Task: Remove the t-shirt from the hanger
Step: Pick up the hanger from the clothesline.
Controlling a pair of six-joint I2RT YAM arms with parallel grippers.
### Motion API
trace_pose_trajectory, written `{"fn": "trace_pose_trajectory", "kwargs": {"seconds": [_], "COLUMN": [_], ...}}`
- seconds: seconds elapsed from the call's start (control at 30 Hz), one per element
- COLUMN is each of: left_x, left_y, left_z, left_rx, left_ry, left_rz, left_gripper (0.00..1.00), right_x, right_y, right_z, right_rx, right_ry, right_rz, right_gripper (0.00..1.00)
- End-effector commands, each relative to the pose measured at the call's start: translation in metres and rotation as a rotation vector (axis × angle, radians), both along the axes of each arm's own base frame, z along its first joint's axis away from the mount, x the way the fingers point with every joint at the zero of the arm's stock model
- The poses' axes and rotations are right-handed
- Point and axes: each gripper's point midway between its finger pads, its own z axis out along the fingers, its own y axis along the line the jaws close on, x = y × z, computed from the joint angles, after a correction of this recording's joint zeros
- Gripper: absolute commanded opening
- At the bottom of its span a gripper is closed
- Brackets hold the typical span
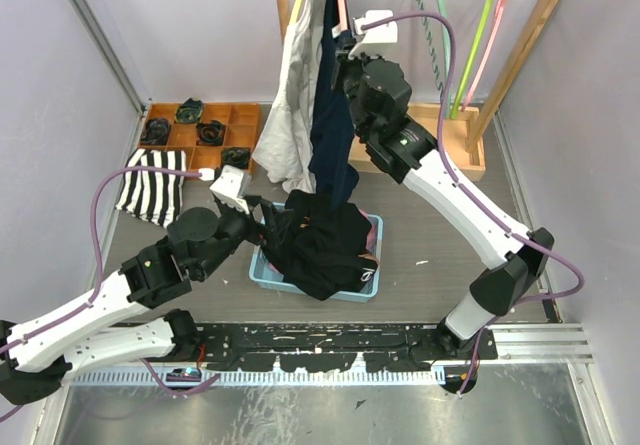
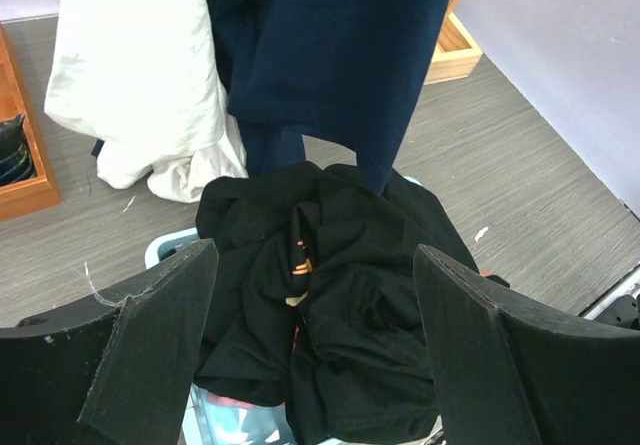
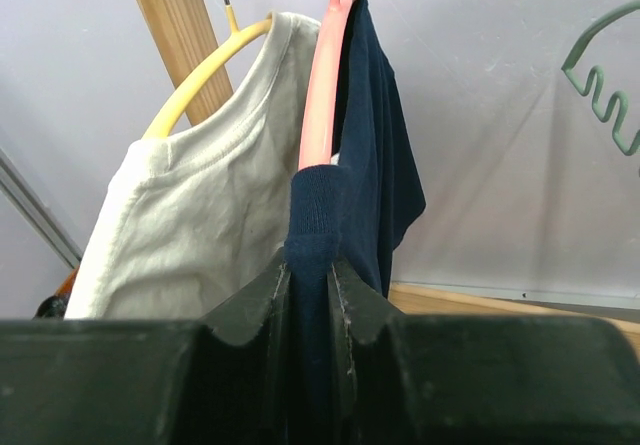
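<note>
Right end effector [image 3: 310, 270] pinches the navy t-shirt [image 3: 375, 145] near its neck, up on the pink hanger [image 3: 322, 85], so the shirt is not off yet and the pulling is left to do. Left end effector [image 2: 315, 255] is spread wide over the blue basket [image 2: 165, 248] full of black clothes [image 2: 340, 295]. I count two hanging shirts, the navy one and a white t-shirt [image 3: 200, 215] on a yellow hanger [image 3: 200, 85], and one basket.

Limp navy t-shirt [image 3: 375, 155], vertical on a pink hanger [image 3: 320, 95]
</note>
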Motion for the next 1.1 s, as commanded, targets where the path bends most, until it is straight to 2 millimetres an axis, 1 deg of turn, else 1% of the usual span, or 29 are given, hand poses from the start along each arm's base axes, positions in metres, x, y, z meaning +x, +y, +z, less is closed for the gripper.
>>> {"fn": "trace_pose_trajectory", "kwargs": {"seconds": [0.0,0.13,0.33,0.47,0.57,0.63,0.67,0.73,0.9,0.97,1.07], "left_x": [0.003,0.007,0.012,0.017,0.02,0.022,0.023,0.025,0.037,0.043,0.054], "left_y": [-0.005,-0.01,-0.021,-0.028,-0.033,-0.035,-0.035,-0.037,-0.049,-0.056,-0.065], "left_z": [0.024,0.038,0.062,0.087,0.11,0.127,0.135,0.149,0.175,0.184,0.204], "left_rx": [-0.051,-0.048,-0.059,-0.082,-0.071,-0.061,-0.061,-0.061,-0.064,-0.066,-0.087], "left_ry": [-0.052,-0.084,-0.134,-0.187,-0.235,-0.273,-0.294,-0.336,-0.386,-0.399,-0.428], "left_rz": [-0.003,-0.01,-0.024,-0.026,-0.04,-0.042,-0.042,-0.041,-0.045,-0.055,-0.073], "left_gripper": [0.86,0.87,0.87,0.87,0.92,0.93,0.94,0.97,0.98,0.98,0.99], "right_x": [-0.046,-0.057,-0.07,-0.081,-0.098,-0.116,-0.122,-0.137,-0.17,-0.18,-0.194], "right_y": [-0.038,-0.046,-0.057,-0.06,-0.06,-0.067,-0.07,-0.078,-0.096,-0.1,-0.103], "right_z": [0.091,0.086,0.085,0.078,0.073,0.074,0.068,0.067,0.07,0.07,0.066], "right_rx": [0.168,0.165,0.158,0.142,0.105,0.099,0.092,0.1,0.112,0.106,0.087], "right_ry": [-0.23,-0.221,-0.222,-0.21,-0.209,-0.219,-0.217,-0.231,-0.265,-0.272,-0.287], "right_rz": [0.015,0.017,0.016,0.046,0.112,0.145,0.158,0.178,0.218,0.238,0.271], "right_gripper": [0.01,0.01,0.01,0.01,0.01,0.01,0.01,0.01,0.01,0.01,0.01]}}
